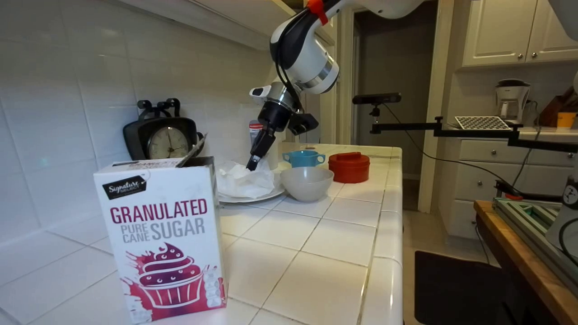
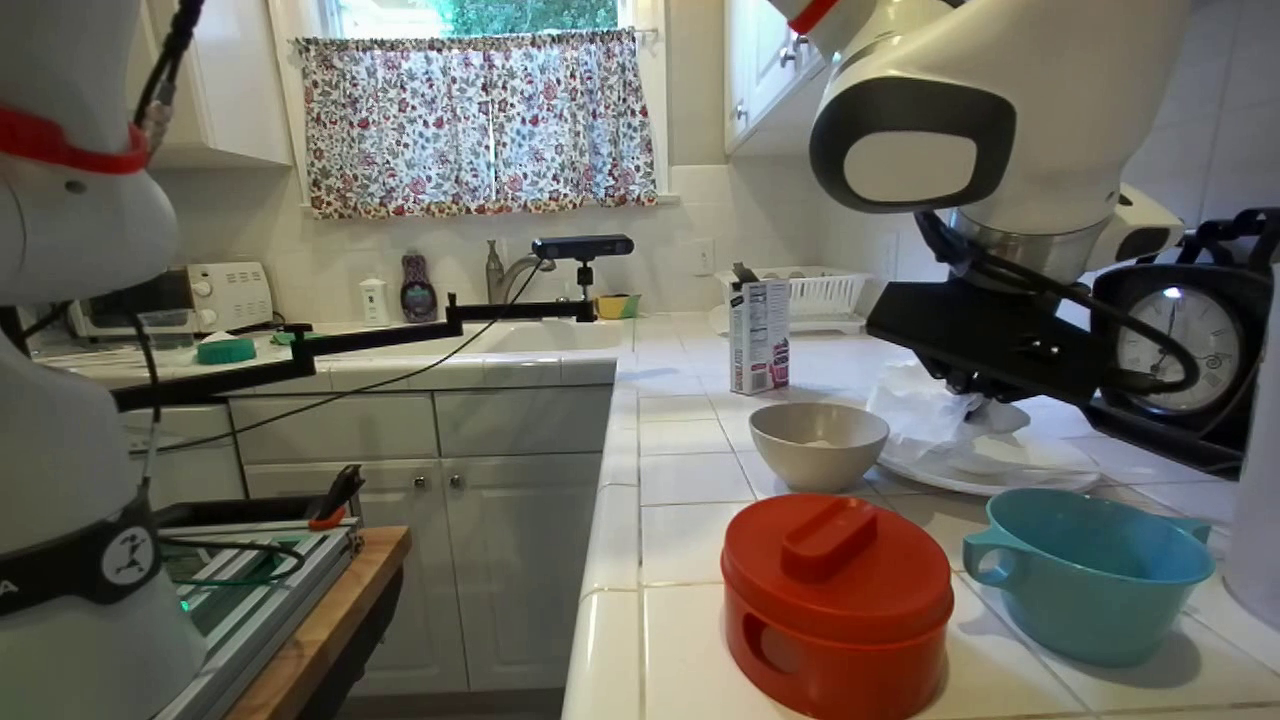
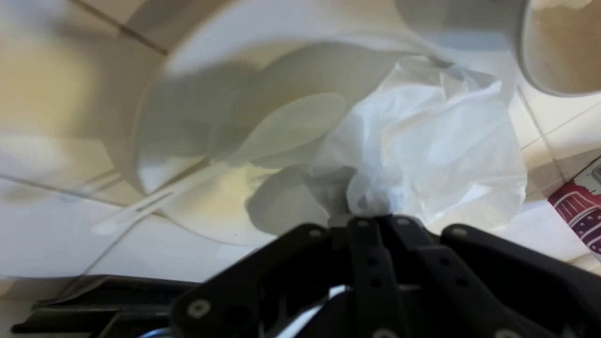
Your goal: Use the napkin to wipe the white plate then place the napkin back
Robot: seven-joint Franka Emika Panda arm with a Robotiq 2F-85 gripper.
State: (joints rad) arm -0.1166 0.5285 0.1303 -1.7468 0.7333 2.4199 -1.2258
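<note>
The crumpled white napkin lies over part of the white plate, seen also in the wrist view as a thin sheet covering the plate's bowl-side edge. My gripper points down at it, its jaws together with a bunched fold of the napkin at the tips. In an exterior view the gripper dips into the top of the napkin. Across the bare part of the plate rests a pale spoon, its handle sticking out past the rim. The fingertips are mostly hidden behind the wrist camera in an exterior view.
A white bowl stands right beside the plate. Nearby are a red lidded container and a blue two-handled cup. The sugar box and a black clock stand along the counter; a tiled wall runs close behind.
</note>
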